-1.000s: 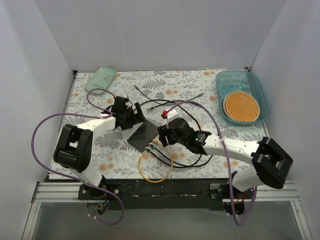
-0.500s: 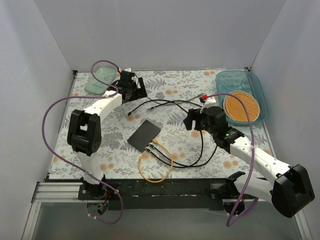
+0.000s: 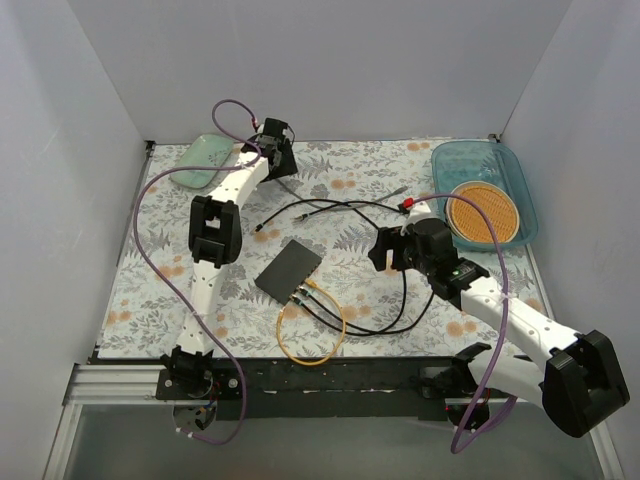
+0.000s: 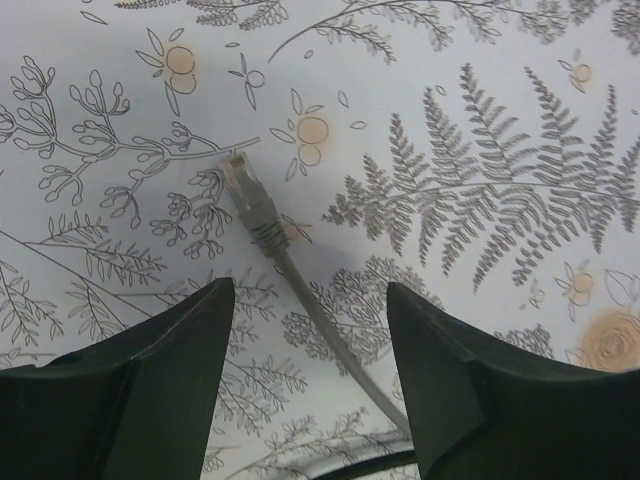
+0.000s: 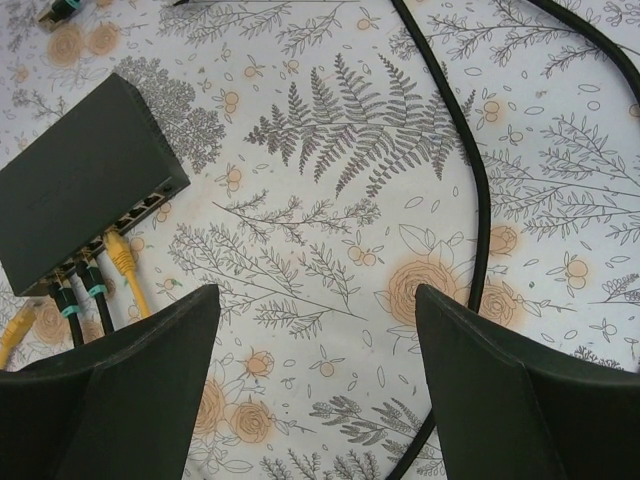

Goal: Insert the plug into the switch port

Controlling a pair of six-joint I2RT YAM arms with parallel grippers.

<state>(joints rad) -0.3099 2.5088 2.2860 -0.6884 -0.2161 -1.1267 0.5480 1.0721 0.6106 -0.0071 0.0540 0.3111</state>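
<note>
walls: I see a plain white back panel (image 3: 320, 70), left panel (image 3: 60, 200) and right panel (image 3: 590, 150) boxing the cell | table: my top view shows a table cover (image 3: 370, 160), white, printed with grey ferns and orange blossoms | near edge: aluminium rail (image 3: 110, 383) | light: even, soft, shadows faint

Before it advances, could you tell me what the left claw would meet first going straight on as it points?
Most likely the grey cable's clear-tipped plug, lying on the floral tablecloth in line with the gap of the open left claw; depth is unclear.
</note>
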